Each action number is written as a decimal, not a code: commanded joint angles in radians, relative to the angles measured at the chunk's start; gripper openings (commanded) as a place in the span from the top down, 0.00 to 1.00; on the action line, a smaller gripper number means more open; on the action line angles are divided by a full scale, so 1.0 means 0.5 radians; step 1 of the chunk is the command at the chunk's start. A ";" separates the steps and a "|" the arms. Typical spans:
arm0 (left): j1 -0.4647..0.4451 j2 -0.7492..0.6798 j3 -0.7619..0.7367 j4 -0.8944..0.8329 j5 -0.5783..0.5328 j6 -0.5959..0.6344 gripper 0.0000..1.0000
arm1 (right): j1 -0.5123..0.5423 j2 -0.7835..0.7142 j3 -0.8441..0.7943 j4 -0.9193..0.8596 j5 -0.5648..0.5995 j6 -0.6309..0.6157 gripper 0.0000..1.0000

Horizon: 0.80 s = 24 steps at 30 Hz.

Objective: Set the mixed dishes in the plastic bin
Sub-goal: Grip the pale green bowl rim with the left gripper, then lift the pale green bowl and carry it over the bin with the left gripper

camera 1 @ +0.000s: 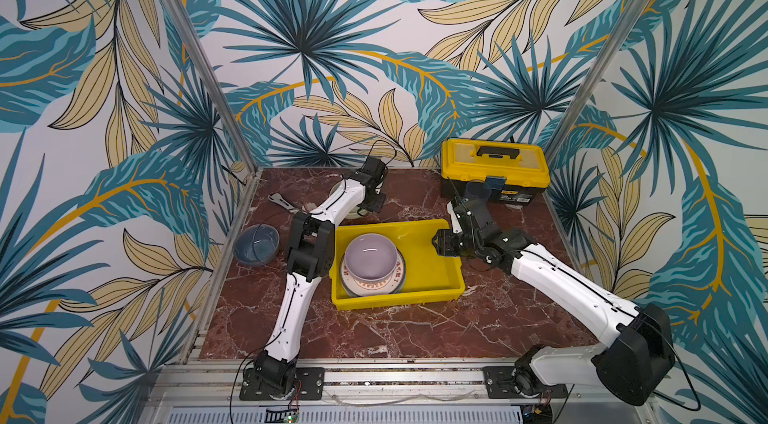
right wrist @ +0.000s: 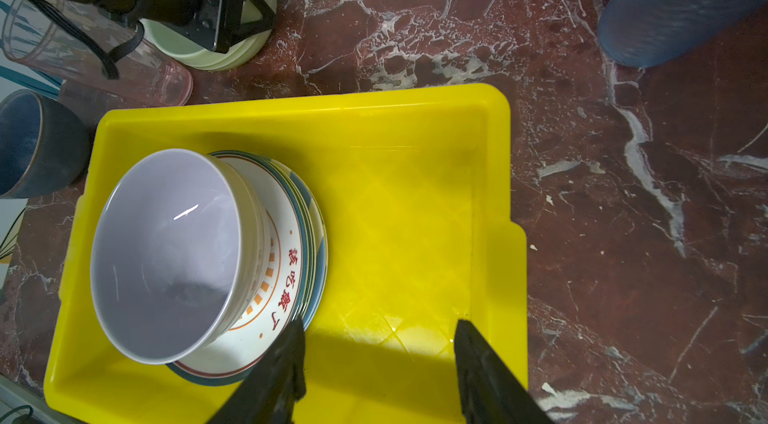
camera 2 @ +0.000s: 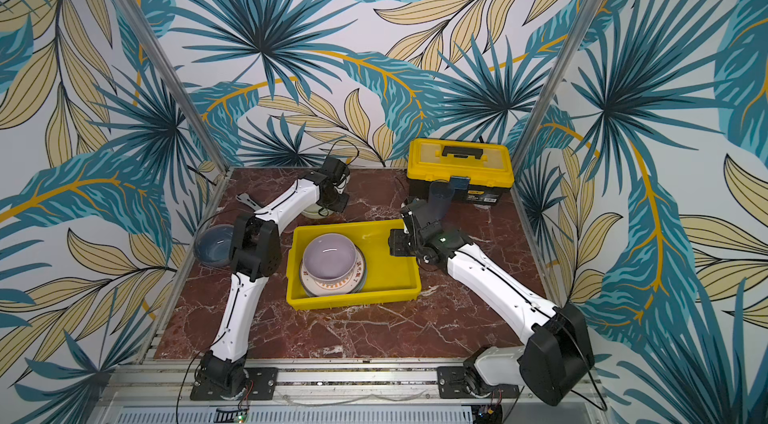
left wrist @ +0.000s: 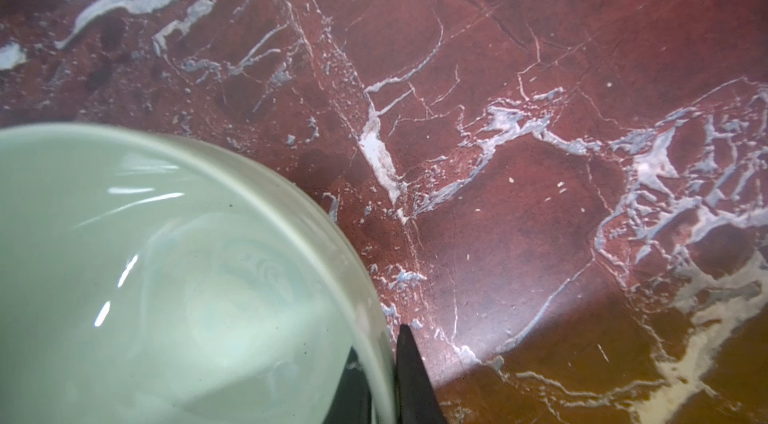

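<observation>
Pale green bowl [left wrist: 166, 276] on far surface [left wrist: 540, 152], rim clamped by left pincer [left wrist: 380, 359], one finger inside, one outside. Right pincer [right wrist: 379, 324] apart, empty, over bare half of yellow bin [right wrist: 291, 110]; lilac bowl [right wrist: 166, 251] on plates [right wrist: 286, 276] fills the other half.

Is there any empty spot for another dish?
The yellow bin's half away from the plate stack is bare, by the open right gripper. The table between bin and near edge is bare. Crowded: the far left, round green bowl, tumbler, blue-grey bowl.
</observation>
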 commanded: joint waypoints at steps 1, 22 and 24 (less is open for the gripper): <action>-0.017 -0.128 0.083 -0.003 0.008 0.066 1.00 | -0.009 -0.013 -0.053 0.046 -0.017 0.040 0.41; -0.140 -0.525 0.194 -0.006 0.130 0.043 1.00 | -0.009 -0.077 -0.110 0.110 -0.039 0.095 0.41; -0.162 -0.621 0.151 -0.017 0.118 0.034 1.00 | -0.009 -0.087 -0.112 0.108 -0.016 0.086 0.41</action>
